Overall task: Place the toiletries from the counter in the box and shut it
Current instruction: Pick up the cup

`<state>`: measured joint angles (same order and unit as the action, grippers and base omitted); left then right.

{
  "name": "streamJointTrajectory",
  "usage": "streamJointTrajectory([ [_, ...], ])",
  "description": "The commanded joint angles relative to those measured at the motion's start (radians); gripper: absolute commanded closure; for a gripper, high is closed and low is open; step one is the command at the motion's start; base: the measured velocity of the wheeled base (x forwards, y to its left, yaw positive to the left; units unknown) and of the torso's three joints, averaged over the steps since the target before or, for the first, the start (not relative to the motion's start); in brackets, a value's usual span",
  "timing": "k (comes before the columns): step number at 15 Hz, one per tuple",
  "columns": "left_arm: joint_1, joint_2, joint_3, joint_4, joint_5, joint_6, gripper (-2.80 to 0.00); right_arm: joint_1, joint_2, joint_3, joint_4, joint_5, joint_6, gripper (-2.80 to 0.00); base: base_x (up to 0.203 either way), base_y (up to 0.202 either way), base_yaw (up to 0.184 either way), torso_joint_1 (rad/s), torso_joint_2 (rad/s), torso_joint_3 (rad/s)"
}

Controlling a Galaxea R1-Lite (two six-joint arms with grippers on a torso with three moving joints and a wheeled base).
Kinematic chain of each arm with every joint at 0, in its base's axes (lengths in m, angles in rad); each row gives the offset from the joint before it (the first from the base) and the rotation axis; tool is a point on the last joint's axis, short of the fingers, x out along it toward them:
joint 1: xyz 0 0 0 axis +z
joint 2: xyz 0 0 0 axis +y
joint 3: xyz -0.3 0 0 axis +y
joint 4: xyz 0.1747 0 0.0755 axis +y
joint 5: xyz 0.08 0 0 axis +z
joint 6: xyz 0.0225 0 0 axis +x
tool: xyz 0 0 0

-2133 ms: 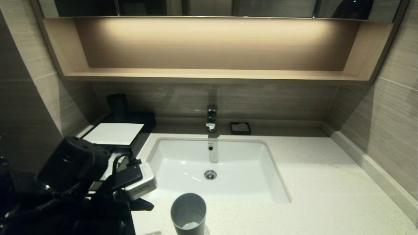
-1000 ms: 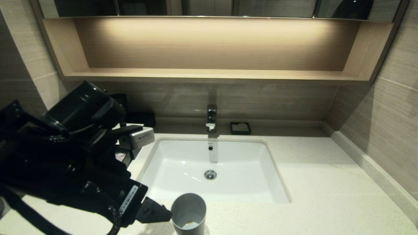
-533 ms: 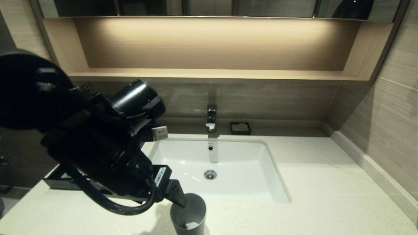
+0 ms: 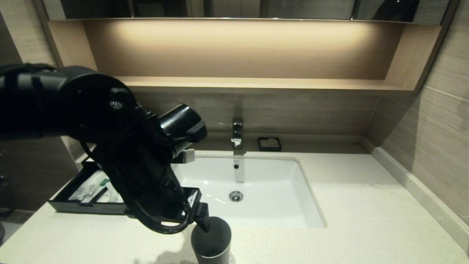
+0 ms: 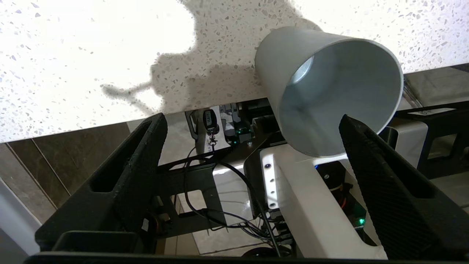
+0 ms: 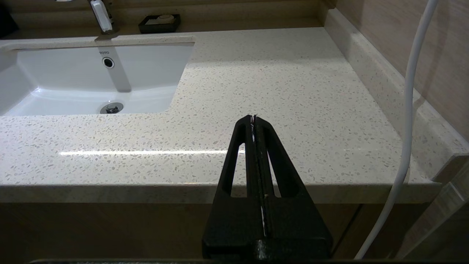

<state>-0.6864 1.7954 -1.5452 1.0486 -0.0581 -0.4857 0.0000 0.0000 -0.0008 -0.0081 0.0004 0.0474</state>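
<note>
The left gripper (image 5: 253, 124) hangs over the front edge of the counter (image 4: 359, 220), pointing down, its two black fingers (image 5: 146, 146) spread wide with nothing between them. Just beside it, near one fingertip, stands a grey cup (image 5: 329, 88) upright on the speckled stone; from the left wrist view the cup's rim overlaps that finger, but whether they touch cannot be told. In the head view the same cup (image 4: 211, 240) sits right under the tip of the gripper (image 4: 203, 220), at the counter's near edge in front of the sink (image 4: 256, 183). Behind the left arm and off to its outer side lies the box (image 4: 88, 205), its black drawer pulled out, with slim white wrapped toiletries (image 4: 91, 187) lying inside, one showing a green mark; the arm hides the rest of the box. Farther back from the gripper, past the sink, are the faucet (image 4: 237, 132) and a small black soap dish (image 4: 269, 143) against the wall. The right gripper (image 6: 253, 121) is well apart from all this, held level just before the counter's front edge on the other side of the sink, its fingers pressed together on nothing.
</note>
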Motion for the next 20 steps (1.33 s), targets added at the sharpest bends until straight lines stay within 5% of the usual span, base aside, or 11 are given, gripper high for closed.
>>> streamJointTrajectory([
  [1, -0.007, 0.014, -0.003, 0.006, 0.001, -0.004, -2.8, 0.0, 0.002, 0.0, -0.001, 0.0, 0.0, 0.0, 0.0, 0.0, 0.0, 0.0, 0.0, 0.0],
  [14, -0.021, 0.093, 0.001, 0.027, 0.038, -0.004, -2.8, 0.0, 0.002, 0.0, 0.0, 0.001, 0.0, 0.0, 0.0, 0.0, 0.0, 0.0, 0.0, 0.0],
  [15, -0.022, 0.098, 0.001, 0.027, 0.038, -0.004, -1.05, 0.0, 0.002, 0.001, -0.001, 0.0, 0.0, 0.0, 0.0, 0.0, 0.0, 0.0, 0.0, 0.0],
  [16, -0.022, 0.106, -0.001, 0.027, 0.04, -0.005, 0.0, 0.0, 0.002, 0.0, -0.001, 0.001, 0.0, 0.0, 0.0, 0.0, 0.0, 0.0, 0.0, 0.0],
  [20, -0.028, 0.111, 0.009, 0.028, 0.04, -0.004, 0.0, 0.0, 0.002, 0.0, -0.001, 0.0, 0.001, 0.0, 0.0, 0.0, 0.0, 0.0, 0.0, 0.0],
])
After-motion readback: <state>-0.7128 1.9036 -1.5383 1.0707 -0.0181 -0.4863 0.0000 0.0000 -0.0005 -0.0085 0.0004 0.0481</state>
